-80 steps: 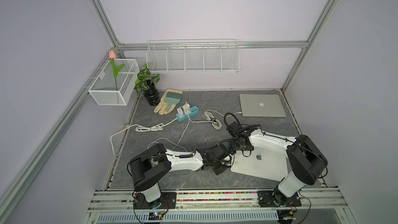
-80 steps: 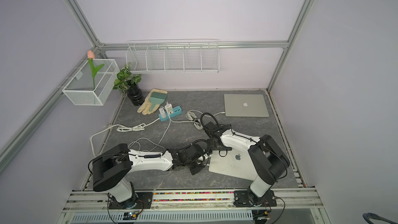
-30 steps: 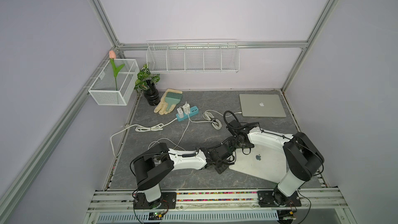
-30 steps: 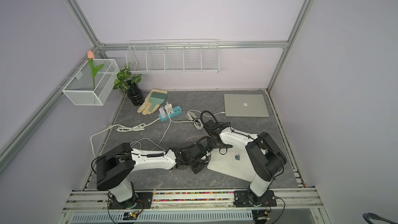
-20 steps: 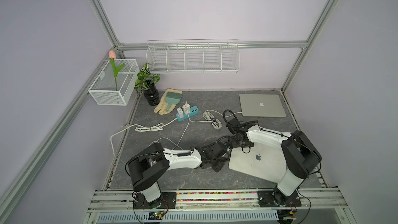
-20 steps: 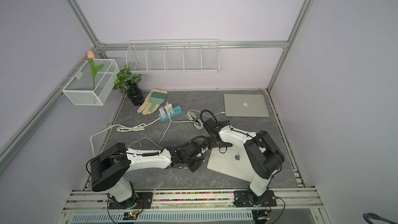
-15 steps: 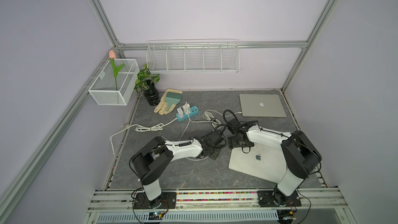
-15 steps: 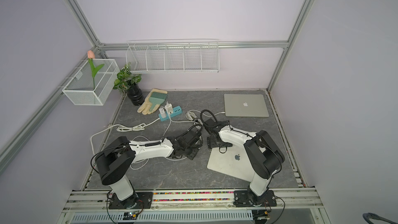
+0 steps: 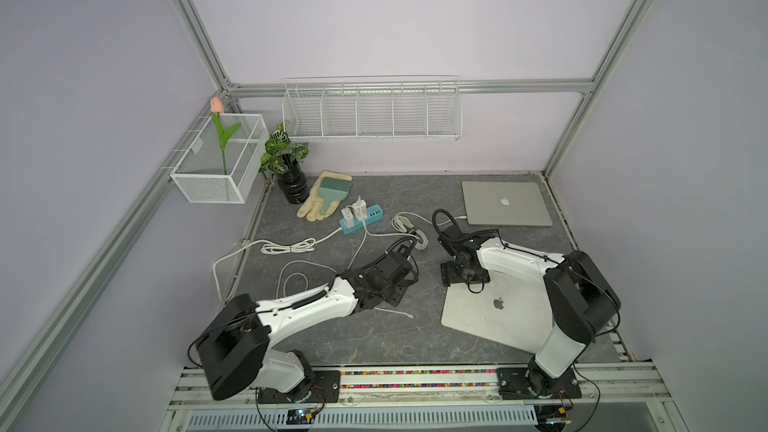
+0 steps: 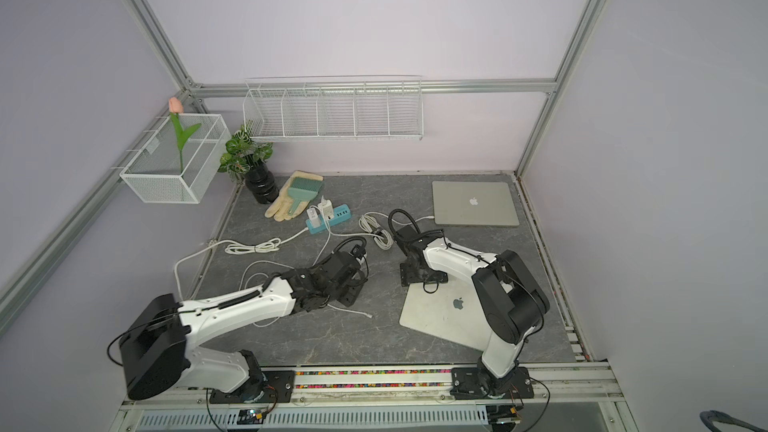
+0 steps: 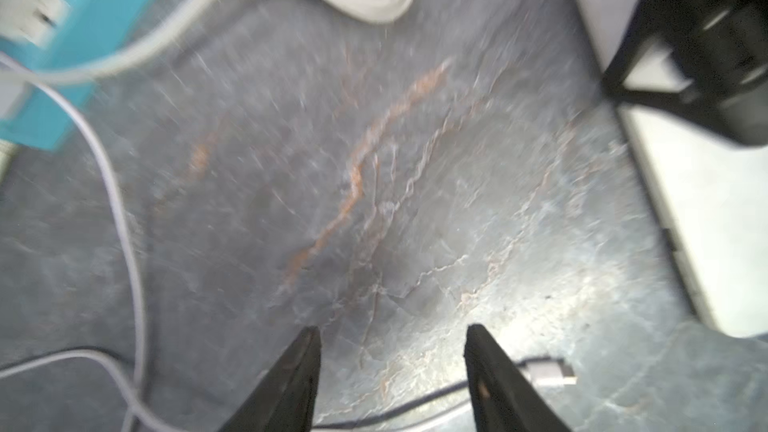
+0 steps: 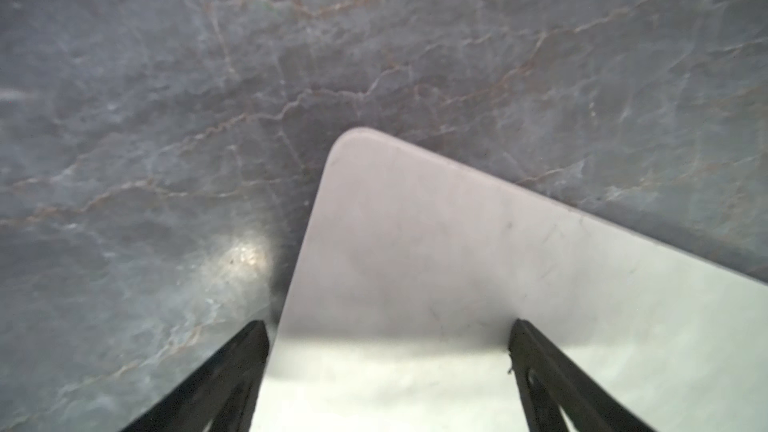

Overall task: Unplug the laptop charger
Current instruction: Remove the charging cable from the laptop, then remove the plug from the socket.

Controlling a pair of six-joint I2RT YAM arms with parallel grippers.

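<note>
Your left claw (image 11: pixel 390 328) is parted with nothing between its fingers, hovering over the grey tabletop (image 11: pixel 374 160). The charger plug (image 11: pixel 552 371) lies loose on the tabletop just beside one finger, clear of the near laptop (image 9: pixel 478 317). Your right claw (image 12: pixel 387 322) is spread wide and holds nothing. It has one finger over that laptop's corner and the other over bare stone. Further back, two white charger bricks (image 9: pixel 360 209) stand plugged into the blue power strip (image 9: pixel 376 214).
</note>
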